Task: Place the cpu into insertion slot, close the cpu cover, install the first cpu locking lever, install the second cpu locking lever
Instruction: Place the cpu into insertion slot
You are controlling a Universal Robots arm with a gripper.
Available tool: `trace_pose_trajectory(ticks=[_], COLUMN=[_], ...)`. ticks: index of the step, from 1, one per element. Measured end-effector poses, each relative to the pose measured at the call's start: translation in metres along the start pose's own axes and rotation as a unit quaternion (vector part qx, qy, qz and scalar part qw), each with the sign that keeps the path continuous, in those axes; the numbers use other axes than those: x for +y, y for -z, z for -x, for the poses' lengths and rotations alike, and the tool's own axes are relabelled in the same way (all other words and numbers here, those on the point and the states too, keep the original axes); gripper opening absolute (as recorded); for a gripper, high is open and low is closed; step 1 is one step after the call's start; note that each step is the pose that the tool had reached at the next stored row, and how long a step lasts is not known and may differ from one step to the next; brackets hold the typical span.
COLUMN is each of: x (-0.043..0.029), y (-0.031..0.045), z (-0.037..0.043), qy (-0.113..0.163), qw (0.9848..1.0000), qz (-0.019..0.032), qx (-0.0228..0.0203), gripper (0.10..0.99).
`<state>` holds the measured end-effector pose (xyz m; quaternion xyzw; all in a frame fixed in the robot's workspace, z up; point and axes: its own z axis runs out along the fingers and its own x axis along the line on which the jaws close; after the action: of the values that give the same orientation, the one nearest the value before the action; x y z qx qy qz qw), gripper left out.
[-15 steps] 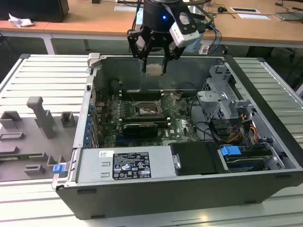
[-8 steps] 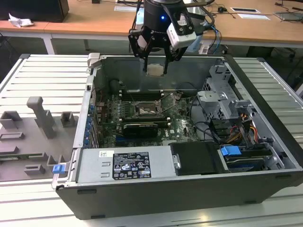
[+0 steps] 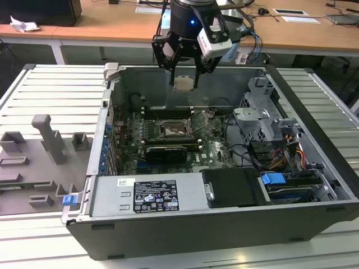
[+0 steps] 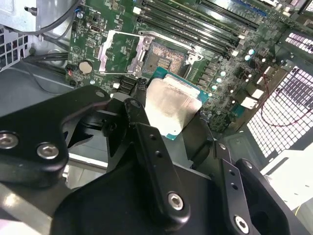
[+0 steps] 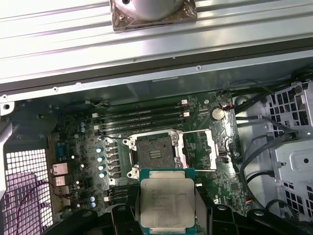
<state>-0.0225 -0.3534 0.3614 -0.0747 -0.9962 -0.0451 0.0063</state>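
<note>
Silver-grey cpu (image 5: 166,200) clamped flat in our pincer (image 3: 184,80), we hover above the uncovered insertion slot (image 5: 154,152), presumably for alignment.

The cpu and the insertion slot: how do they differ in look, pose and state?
The cpu has a dull silver-grey top with a green edge; the insertion slot is a dark recess with a silvery rim. The cpu is gripped in the end effector, raised above the green board; the insertion slot sits fixed in that board, uncovered and empty. Both are square and look alike in size.
</note>
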Motion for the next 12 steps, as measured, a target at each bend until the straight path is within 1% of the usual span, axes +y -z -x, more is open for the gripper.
trace_pose_trajectory(ticks=[4,6,12], x=[0.0,0.0,-0.0001], y=[-0.0002,-0.0005,-0.0009], z=[0.0,0.0,0.0], qy=[-0.009,-0.019,-0.035], qw=[1.0,0.9998,0.9994], qz=[0.0002,0.0004,0.0007], qx=[-0.0008,-0.0017,-0.0031], gripper=[0.537,0.537,0.537])
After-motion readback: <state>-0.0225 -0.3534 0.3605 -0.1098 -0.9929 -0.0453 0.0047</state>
